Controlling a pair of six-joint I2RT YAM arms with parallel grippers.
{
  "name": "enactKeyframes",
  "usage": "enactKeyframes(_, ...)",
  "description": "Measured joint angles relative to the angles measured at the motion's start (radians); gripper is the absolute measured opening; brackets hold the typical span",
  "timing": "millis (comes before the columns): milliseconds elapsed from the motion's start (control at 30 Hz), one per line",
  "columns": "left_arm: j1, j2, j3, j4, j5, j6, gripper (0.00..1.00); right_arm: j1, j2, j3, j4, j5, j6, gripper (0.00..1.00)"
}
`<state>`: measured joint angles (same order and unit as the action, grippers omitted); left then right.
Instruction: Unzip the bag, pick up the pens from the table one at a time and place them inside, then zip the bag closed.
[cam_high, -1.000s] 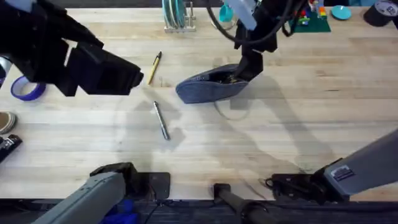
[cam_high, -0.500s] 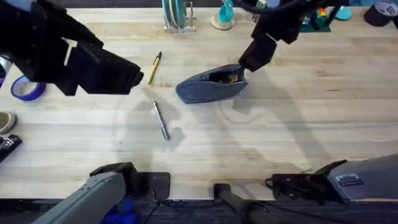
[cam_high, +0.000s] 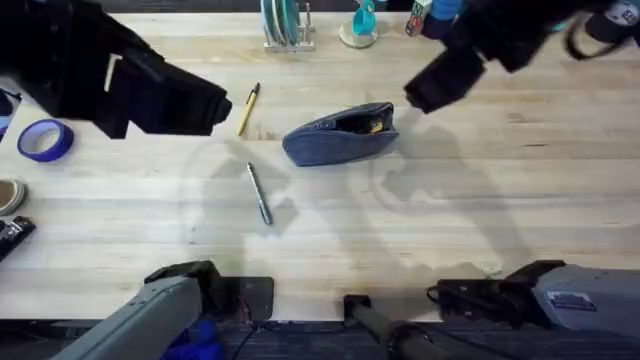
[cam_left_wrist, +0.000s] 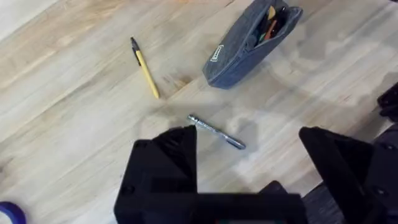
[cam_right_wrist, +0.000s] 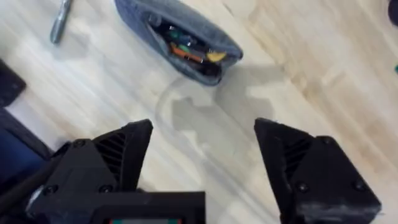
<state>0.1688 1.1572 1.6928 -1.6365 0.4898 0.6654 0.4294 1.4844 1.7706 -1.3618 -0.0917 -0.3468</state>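
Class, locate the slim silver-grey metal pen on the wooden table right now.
In the overhead view the silver-grey metal pen lies on the light wooden table, left of centre, apart from and nearer the arm bases than the blue-grey fabric pouch and the yellow pen.

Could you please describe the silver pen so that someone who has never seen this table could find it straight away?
Start at the blue-grey bag lying unzipped near the middle of the wooden table. Nearer the arms' bases and towards the left arm's side lies the silver pen, alone on bare wood. Unlike the yellow pen farther back, it is plain grey metal.
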Motion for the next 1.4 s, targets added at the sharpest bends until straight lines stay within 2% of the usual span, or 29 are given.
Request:
enactKeyframes(133,0.0,0.0,0.0,0.004,-0.002,-0.023,0.996,0.0,-0.043,0.0,-0.064,0.003,0.049,0.996)
enactKeyframes(233,0.0,0.0,0.0,0.032,-0.03,-0.078,0.995,0.0,-0.045,0.0,-0.087,0.003,0.07,0.996)
enactKeyframes(467,0.0,0.0,0.0,0.073,-0.21,-0.295,0.996,0.0,-0.043,0.0,-0.087,0.007,0.093,0.996)
enactKeyframes(533,0.0,0.002,0.0,0.117,-0.276,-0.365,0.996,0.0,-0.043,0.0,-0.087,0.01,0.093,0.996)
enactKeyframes(600,0.0,0.01,0.001,0.123,-0.289,-0.382,0.996,0.0,-0.043,0.0,-0.088,0.01,0.094,0.996)
enactKeyframes(733,0.0,0.064,0.004,0.142,-0.297,-0.398,0.995,0.0,-0.043,0.0,-0.091,0.01,0.094,0.996)
enactKeyframes(933,0.0,0.213,0.004,0.207,-0.3,-0.403,0.996,0.0,-0.043,0.0,-0.09,0.01,0.096,0.995)
enactKeyframes(1167,-0.005,0.379,0.004,0.263,-0.302,-0.372,0.996,0.0,-0.043,0.0,-0.09,0.01,0.098,0.995)
enactKeyframes(1400,-0.036,0.511,0.004,0.341,-0.321,-0.351,0.995,0.0,-0.043,0.0,-0.091,0.01,0.101,0.995)
